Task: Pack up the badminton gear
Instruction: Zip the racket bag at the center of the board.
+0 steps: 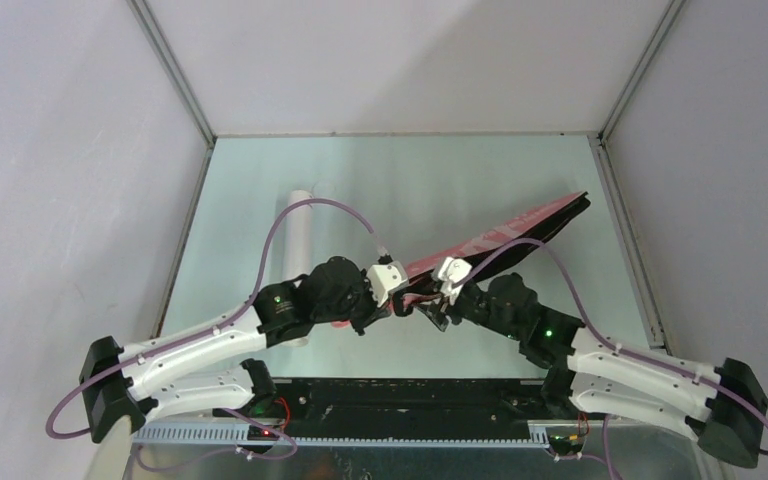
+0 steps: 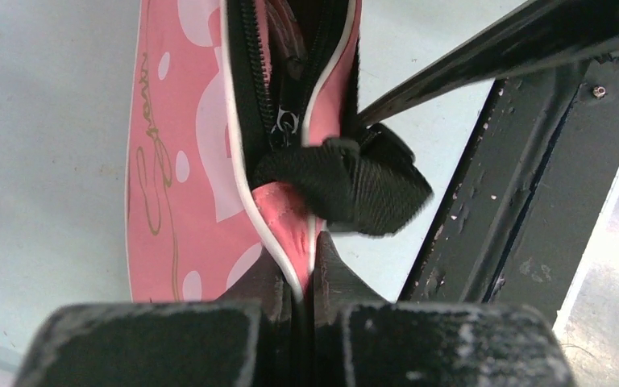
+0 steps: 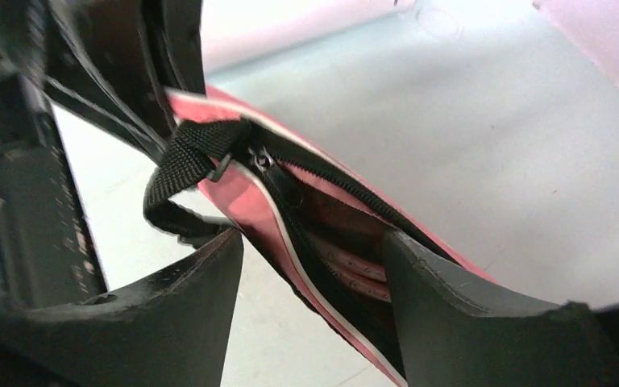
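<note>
Left gripper [image 2: 305, 278] is clamped on the end of the pink bag [image 2: 173, 161], right gripper [image 3: 310, 246] spread astride it: zipper pull [image 3: 262, 160] to be pinched squarely, bag held taut.

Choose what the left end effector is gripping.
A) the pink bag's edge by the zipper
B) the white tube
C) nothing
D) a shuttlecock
A: the left wrist view shows the left end effector shut on the pink bag at its white-piped edge, just below the black strap.
</note>
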You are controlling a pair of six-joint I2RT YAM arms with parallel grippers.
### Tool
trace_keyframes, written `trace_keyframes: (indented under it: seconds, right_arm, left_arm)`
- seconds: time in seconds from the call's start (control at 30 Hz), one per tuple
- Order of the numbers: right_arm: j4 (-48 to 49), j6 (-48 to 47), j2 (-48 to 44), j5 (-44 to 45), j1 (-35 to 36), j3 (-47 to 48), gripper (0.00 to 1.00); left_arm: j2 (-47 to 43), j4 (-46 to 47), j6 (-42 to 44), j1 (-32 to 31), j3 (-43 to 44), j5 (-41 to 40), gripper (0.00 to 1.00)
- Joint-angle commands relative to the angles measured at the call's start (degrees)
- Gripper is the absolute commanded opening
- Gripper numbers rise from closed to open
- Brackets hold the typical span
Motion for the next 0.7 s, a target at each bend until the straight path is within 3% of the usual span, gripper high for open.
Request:
trace_keyframes:
  seconds: [0.0,0.33,0.67]
  right_arm:
    - [2.69,8.42,-6.81,-1.17,-0.92,2.07,0.68]
    - [1.43,14.03,-2.25,-0.56,-3.37,2.09,0.64]
    - [-8.81,14.44,-8.80,5.12,-3.51,2.07,0.64]
  left_arm:
    - [-0.48,1.95,-2.69,-0.89,-1.34,5.48,0.00]
    - [-0.59,1.76,-2.68,-0.89,-1.25,5.49,0.00]
    - [-0.66,2.07,-2.51,-0.89,-1.59,5.26,0.00]
